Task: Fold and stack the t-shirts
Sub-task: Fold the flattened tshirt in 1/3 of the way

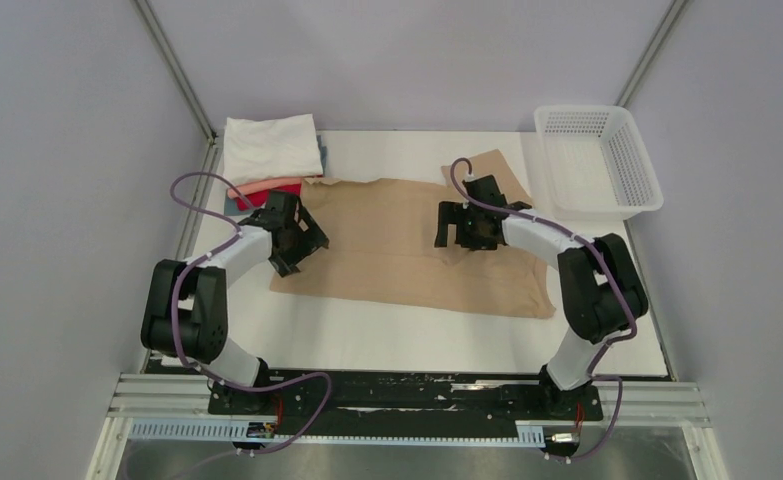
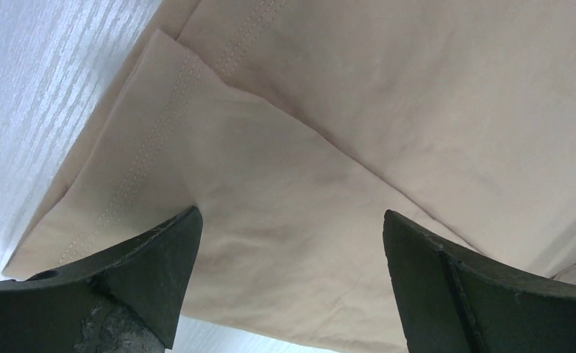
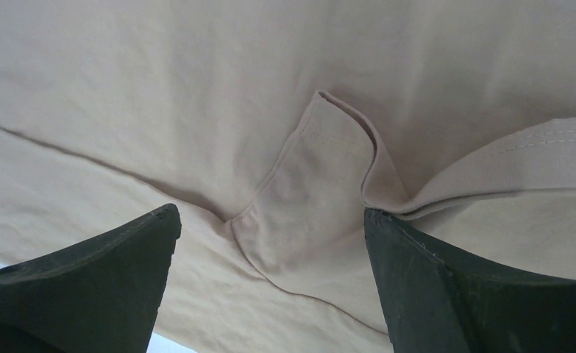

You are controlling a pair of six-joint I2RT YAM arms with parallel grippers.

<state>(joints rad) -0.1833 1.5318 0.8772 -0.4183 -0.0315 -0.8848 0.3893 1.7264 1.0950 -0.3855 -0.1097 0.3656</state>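
I am holding my left claw (image 1: pixel 305 243) released, its two fingers (image 2: pixel 145 279) standing wide apart over the left end of the tan t-shirt (image 1: pixel 407 250). In my left wrist view the claw (image 2: pixel 292 228) is beside a double-stitched hem (image 2: pixel 148 154), where the cloth is lying in two layers with the white surface (image 2: pixel 42 95) showing just past it. I cannot tell whether my fingertips are touching the cloth.

I am holding my right claw (image 1: pixel 462 235) released as well, jaws spread, over the shirt's far right part. In my right wrist view the claw (image 3: pixel 270 220) is sitting above a small folded pucker of cloth (image 3: pixel 307 191), with the ribbed neckband (image 3: pixel 520 151) running off just beside it. Here too I cannot tell whether I am touching.

The tan t-shirt is lying spread out across the middle of the surface (image 1: pixel 407 340), running from near the left edge toward the right edge, with one sleeve (image 1: pixel 492 170) pointing at the far edge.

In the far left corner a folded white t-shirt (image 1: pixel 272 148) is resting on a pink t-shirt, with a red one under that, and a sliver of a blue-grey t-shirt (image 1: pixel 233 203) is peeking out beneath them, just beside the tan one's corner. The white mesh basket (image 1: pixel 639 165) is standing in the far right corner, well apart from the stack.
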